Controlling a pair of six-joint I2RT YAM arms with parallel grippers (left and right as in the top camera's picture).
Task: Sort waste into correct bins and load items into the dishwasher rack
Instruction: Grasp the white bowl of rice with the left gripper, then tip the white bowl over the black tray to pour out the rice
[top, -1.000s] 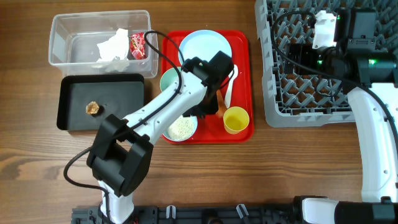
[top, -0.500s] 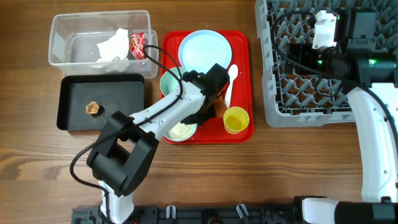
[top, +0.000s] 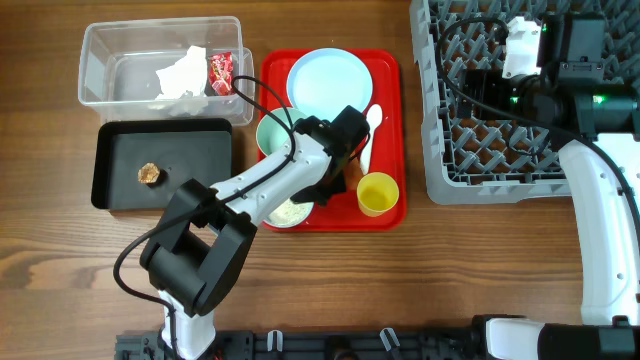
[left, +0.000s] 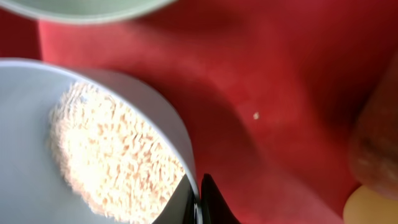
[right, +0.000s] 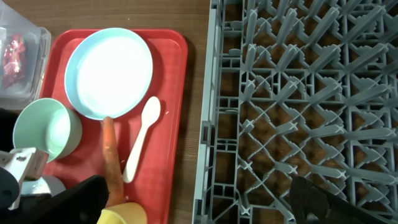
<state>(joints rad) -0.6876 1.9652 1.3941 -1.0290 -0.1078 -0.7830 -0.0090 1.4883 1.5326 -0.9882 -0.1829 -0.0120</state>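
Wooden counter (top: 60, 260), red tray (top: 392, 215) at centre, grey dishwasher rack (top: 500, 160) on the right, and the right pincer (right: 193, 202) hangs spread wide above it, unmoved. The left pincer (left: 198, 202) has come down from just above and snapped closed on the rim of the pale blue bowl (left: 37, 124) of rice (left: 112, 162), at the tray's near edge.

A: What's in the bins on your feed?
B: I see the crumpled tissue (top: 180, 72) and red wrapper (top: 220, 72) in the clear tub (top: 95, 75), far left. The brown scrap (top: 149, 173) lies in the black tub (top: 190, 165), just nearer.
A: And the dishes?
B: On the red tray (top: 392, 120): pale blue plate (top: 328, 80) far, mint bowl (top: 272, 130) near-left of it, pale blue bowl (top: 290, 212) holding rice (left: 112, 155) at the near edge, yellow cup (top: 379, 193) upright. The white spoon (top: 370, 130) and carrot (right: 111, 162) lie side by side. The grey rack (top: 500, 150) stands far right.
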